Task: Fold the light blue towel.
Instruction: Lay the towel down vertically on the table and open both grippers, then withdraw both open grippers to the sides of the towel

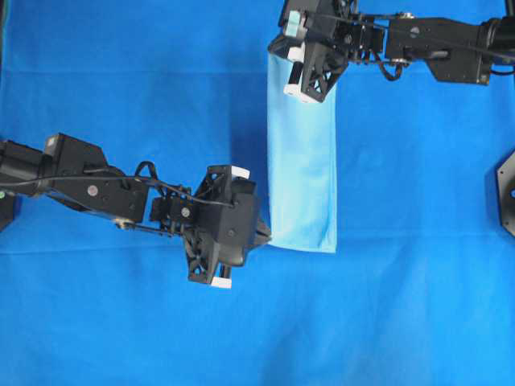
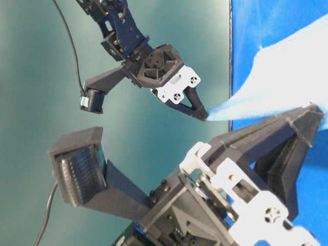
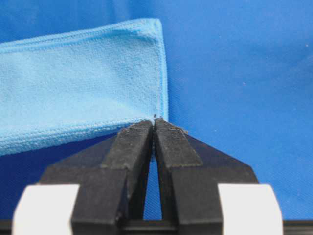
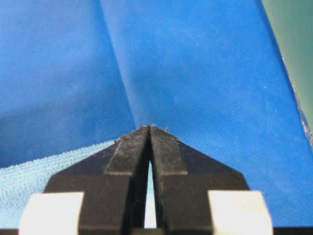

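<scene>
Lab bench, blue table covering (image 1: 121,72), teal backdrop (image 2: 46,102)

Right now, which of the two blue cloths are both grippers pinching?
The light blue towel, the paler narrow strip over the darker royal-blue table covering, which both grippers hold.

1. In the overhead view the right end effector (image 1: 278,55) and its arm cover the far end of the towel (image 1: 302,169), so its far corners cannot be seen.
2. There too, the left end effector (image 1: 265,235) hides the towel's near left corner.
3. In the left wrist view the towel (image 3: 78,93) runs off the left edge.
4. In the right wrist view only a strip of towel (image 4: 54,169) shows beside the fingers (image 4: 129,152); the pinched part is hidden.
5. In the table-level view the near end effector (image 2: 315,115) is blurred and cut off by the bottom edge.
</scene>
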Controlling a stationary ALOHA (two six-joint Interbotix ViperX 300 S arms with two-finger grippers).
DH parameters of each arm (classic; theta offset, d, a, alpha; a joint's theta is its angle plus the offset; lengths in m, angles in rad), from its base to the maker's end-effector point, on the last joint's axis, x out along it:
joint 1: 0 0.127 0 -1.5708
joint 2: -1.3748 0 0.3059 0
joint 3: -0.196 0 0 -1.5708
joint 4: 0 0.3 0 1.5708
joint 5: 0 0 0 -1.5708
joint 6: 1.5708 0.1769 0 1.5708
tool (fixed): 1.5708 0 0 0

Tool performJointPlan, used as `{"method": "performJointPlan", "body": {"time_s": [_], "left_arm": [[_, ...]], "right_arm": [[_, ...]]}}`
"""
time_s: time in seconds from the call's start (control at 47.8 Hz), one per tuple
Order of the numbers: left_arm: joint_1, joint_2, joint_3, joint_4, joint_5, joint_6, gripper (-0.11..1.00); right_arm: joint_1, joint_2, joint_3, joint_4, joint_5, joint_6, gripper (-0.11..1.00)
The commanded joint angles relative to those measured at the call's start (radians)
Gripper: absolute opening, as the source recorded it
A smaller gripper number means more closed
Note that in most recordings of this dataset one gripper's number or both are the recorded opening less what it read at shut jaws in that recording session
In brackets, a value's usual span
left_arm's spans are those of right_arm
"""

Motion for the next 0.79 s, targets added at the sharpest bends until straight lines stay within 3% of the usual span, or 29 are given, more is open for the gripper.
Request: {"method": "performJointPlan", "body": {"time_s": [0.0,0.105,0.293,0.418,0.502,0.544,0.627,0.774], "left_arm": [[-0.015,-0.031,-0.005,-0.002,-0.012,-0.002,0.03],[-0.015,-0.028,-0.008,-0.002,-0.011,-0.002,0.1],[-0.015,-0.029,-0.011,-0.002,-0.012,0.0,0.52],[-0.015,-0.04,-0.005,-0.002,0.0,0.005,0.7],[-0.015,-0.057,-0.002,-0.002,0.021,0.005,0.75],[-0.015,-0.069,-0.002,-0.002,0.037,0.005,0.75],[-0.015,-0.097,0.006,-0.002,0.081,0.002,0.74],[-0.015,-0.169,0.026,-0.002,0.183,-0.008,0.74]], "right_arm": [[0.0,-0.015,-0.02,0.005,-0.005,0.002,0.0],[0.003,-0.015,-0.015,0.008,0.002,0.002,0.0],[0.002,-0.018,-0.009,0.02,0.003,0.018,0.03],[0.0,-0.023,-0.005,0.02,0.005,0.032,0.4],[0.0,-0.023,-0.005,0.02,0.009,0.035,0.62],[0.0,-0.023,-0.005,0.02,0.015,0.035,0.66],[0.0,-0.031,-0.005,0.02,0.025,0.035,0.61],[0.005,-0.071,0.009,0.02,0.057,0.037,0.62]]}}
